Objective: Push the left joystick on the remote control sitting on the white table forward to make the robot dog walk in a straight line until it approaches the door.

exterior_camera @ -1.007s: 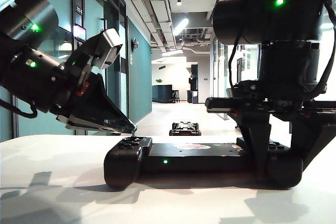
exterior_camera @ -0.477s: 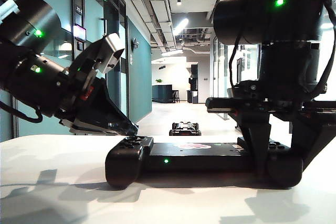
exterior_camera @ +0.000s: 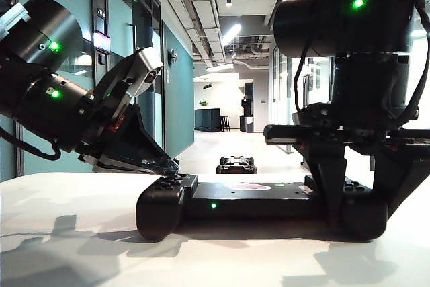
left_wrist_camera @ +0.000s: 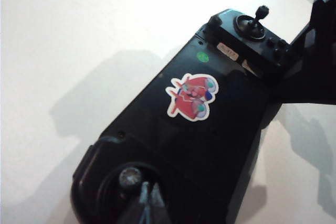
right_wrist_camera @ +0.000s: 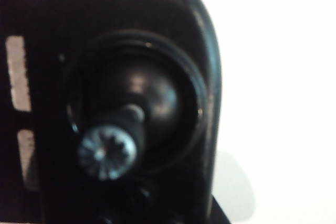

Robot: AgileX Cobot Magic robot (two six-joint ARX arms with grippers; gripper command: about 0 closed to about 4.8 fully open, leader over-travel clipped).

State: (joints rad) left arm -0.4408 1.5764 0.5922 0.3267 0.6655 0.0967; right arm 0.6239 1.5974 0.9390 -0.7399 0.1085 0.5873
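On the remote control [exterior_camera: 255, 201]: left claw [left_wrist_camera: 149, 203], tips together, at left joystick [left_wrist_camera: 129, 177]; right claw [exterior_camera: 357, 214] astride (grip unclear).

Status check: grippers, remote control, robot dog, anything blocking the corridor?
Left gripper tips together at left joystick. Right gripper straddles wide black remote control's right end. Small black-and-grey robot dog sits low in corridor; path looks clear.

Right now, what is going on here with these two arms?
The left gripper, jaws closed together, presses its tip at the left joystick of the wide black remote control on the white table. The right gripper straddles the remote's other end, holding it steady. The small black robot dog sits low down the corridor.
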